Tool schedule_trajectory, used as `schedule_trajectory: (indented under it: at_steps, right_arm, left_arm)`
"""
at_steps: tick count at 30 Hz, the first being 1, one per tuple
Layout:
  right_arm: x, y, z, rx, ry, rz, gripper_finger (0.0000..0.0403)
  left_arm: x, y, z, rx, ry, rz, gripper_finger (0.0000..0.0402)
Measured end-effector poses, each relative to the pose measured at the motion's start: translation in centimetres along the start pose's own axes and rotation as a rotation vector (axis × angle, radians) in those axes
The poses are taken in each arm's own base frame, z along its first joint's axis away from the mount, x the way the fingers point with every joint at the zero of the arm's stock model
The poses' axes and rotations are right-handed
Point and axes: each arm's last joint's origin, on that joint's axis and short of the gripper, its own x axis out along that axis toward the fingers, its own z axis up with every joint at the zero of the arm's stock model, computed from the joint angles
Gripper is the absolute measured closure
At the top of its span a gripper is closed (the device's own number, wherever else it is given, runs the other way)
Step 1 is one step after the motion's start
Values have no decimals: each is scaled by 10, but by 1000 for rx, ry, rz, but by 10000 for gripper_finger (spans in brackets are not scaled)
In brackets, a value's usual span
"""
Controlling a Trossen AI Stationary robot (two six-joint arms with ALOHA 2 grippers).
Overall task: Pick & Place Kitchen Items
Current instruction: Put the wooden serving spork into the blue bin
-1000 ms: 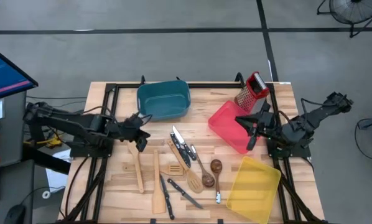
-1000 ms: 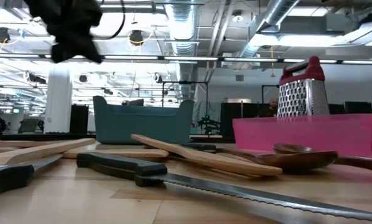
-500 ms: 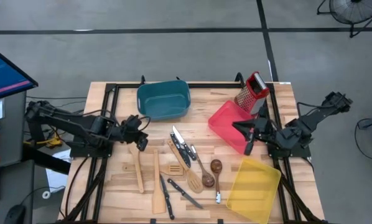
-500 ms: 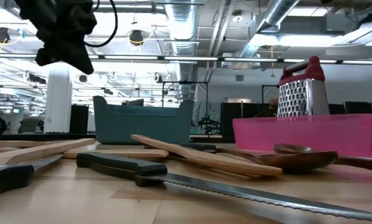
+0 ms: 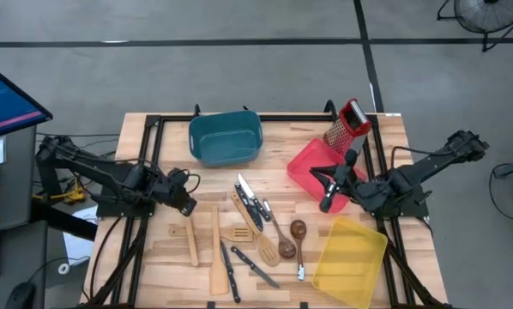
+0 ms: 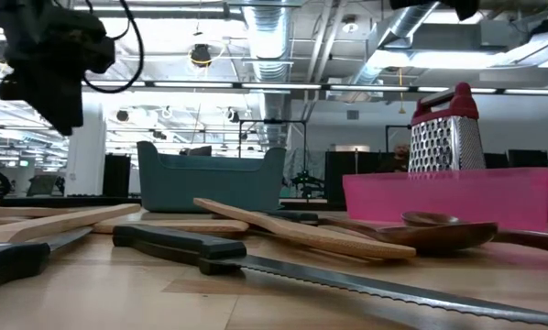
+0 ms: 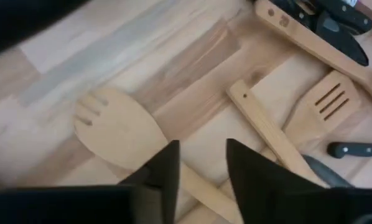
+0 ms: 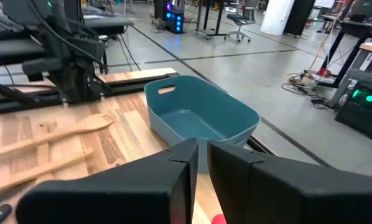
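Several kitchen items lie mid-table: a pale fork-tipped wooden spatula (image 5: pixel 190 233) (image 7: pixel 114 127), a long wooden spatula (image 5: pixel 215 254), a slotted turner (image 5: pixel 239 233) (image 7: pixel 326 106), black-handled knives (image 5: pixel 253 202), and brown spoons (image 5: pixel 296 233). My left gripper (image 5: pixel 186 204) (image 7: pixel 201 163) hangs open just above the fork-tipped spatula, pointing steeply down, touching nothing. My right gripper (image 5: pixel 327 194) (image 8: pixel 202 155) is slightly open and empty, held nearly level above the red bin's near side.
A teal bin (image 5: pixel 226 137) stands at the far middle. A red bin (image 5: pixel 308 172) sits at the right with a steel grater (image 5: pixel 349 125) behind it. A yellow bin (image 5: pixel 351 263) is at the near right. Bare wood lies along the near left.
My left gripper has moved toward the table's near edge and down, tipping more steeply and rolling, and now hangs over the fork-tipped spatula. My right gripper has sunk and moved toward the table's left, over the red bin. The utensils have not moved.
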Motion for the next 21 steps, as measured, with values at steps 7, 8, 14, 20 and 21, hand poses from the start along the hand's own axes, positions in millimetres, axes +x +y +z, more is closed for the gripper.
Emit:
schedule_trajectory:
  at_steps: [7, 8, 14, 20, 21]
  right_arm:
    - [5, 3, -3, -15, 12, -15, 356]
    - [5, 3, -3, -14, 12, -15, 356]
    - [5, 3, -3, -15, 12, -15, 356]
    - [5, 3, -3, -16, 13, -15, 356]
    - [5, 3, -3, -16, 13, -15, 356]
  left_arm:
    - [18, -5, -27, -153, 81, 82, 183]
    - [21, -5, -32, -164, 95, 105, 176]
    - [34, -12, -51, -225, 104, 191, 156]
    - [43, -21, -59, -357, -9, 156, 156]
    - [45, -23, -59, -369, -12, 154, 155]
